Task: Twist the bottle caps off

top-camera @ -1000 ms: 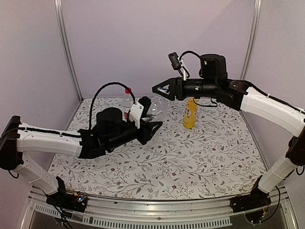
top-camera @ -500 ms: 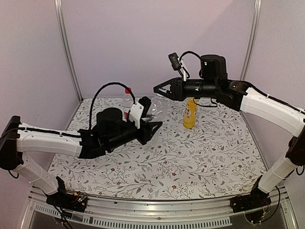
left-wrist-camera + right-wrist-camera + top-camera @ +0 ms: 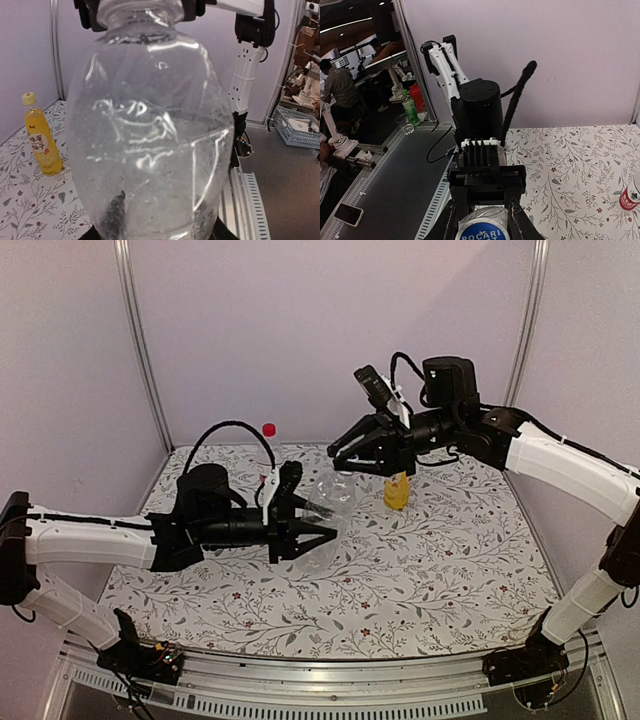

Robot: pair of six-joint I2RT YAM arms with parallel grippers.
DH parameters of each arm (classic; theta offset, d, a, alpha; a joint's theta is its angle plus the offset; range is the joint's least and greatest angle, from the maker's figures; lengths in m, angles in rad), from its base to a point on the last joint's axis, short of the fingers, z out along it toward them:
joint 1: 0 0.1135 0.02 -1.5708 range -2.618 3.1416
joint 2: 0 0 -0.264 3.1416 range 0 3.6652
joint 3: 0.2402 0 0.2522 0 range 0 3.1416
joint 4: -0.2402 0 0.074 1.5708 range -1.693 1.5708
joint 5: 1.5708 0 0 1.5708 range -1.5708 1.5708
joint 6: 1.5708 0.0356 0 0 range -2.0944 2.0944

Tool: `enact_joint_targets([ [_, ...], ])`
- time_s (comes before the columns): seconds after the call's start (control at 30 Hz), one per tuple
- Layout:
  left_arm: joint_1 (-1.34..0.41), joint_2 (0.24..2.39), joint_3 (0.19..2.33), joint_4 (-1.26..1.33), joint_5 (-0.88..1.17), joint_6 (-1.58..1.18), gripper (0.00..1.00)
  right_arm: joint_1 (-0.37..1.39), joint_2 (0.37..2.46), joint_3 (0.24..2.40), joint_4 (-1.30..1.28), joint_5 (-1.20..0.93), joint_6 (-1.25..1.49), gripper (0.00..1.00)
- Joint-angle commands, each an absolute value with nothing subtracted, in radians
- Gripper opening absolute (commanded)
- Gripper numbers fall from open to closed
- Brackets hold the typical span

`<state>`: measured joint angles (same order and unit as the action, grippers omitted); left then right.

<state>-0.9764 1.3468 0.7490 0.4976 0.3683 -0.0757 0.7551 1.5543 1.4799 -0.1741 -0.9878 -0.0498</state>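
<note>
On floral tablecloth, yellow bottle, lilac walls behind

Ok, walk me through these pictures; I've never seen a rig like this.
This is a robot with a left arm and a right arm, bolted at the near edge of a flower-patterned table. Each ends in a two-fingered pincer. The wide picture comes from a fixed camera above and behind them. The other two come from cameras on the wrists. The left pincer grips a clear bottle, which fills the left wrist view. The right pincer is closed on that bottle's blue cap, seen between its fingers in the right wrist view. Standing on the table are a yellow drink bottle with its yellow cap on and, farther back, a red-capped bottle.
</note>
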Motion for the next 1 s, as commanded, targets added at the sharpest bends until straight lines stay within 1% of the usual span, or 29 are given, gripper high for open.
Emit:
enact_joint_targets([
  [0.0,-0.937,1.336,0.706,0.691,0.773,-0.135,0.34,0.737,1.574,1.508,-0.261,-1.310,-0.253,0.24],
  [0.1,-0.929,1.356,0.716,0.695,0.788,-0.146,0.34,0.730,1.603,1.530,-0.274,-1.303,-0.258,0.32],
  [0.13,-0.928,1.362,0.723,0.681,0.781,-0.142,0.34,0.726,1.611,1.534,-0.273,-1.302,-0.254,0.37],
  [0.23,-0.925,1.371,0.732,0.640,0.730,-0.124,0.33,0.715,1.617,1.540,-0.265,-1.284,-0.222,0.60],
  [0.4,-0.922,1.377,0.735,0.611,0.568,-0.120,0.32,0.715,1.581,1.499,-0.185,-1.156,-0.099,0.87],
  [0.43,-0.922,1.381,0.739,0.603,0.529,-0.120,0.32,0.714,1.562,1.482,-0.152,-1.126,-0.062,0.91],
  [0.53,-0.925,1.399,0.757,0.571,0.443,-0.123,0.32,0.714,1.507,1.441,-0.055,-1.044,0.051,0.96],
  [0.7,-0.937,1.419,0.784,0.537,0.294,-0.136,0.32,0.717,1.454,1.433,0.016,-0.839,0.206,0.98],
  [0.87,-0.976,1.420,0.795,0.537,0.151,-0.136,0.32,0.737,1.446,1.440,0.004,-0.580,0.315,0.97],
  [0.97,-1.002,1.423,0.806,0.529,0.081,-0.132,0.33,0.760,1.467,1.469,-0.056,-0.464,0.326,0.97],
])
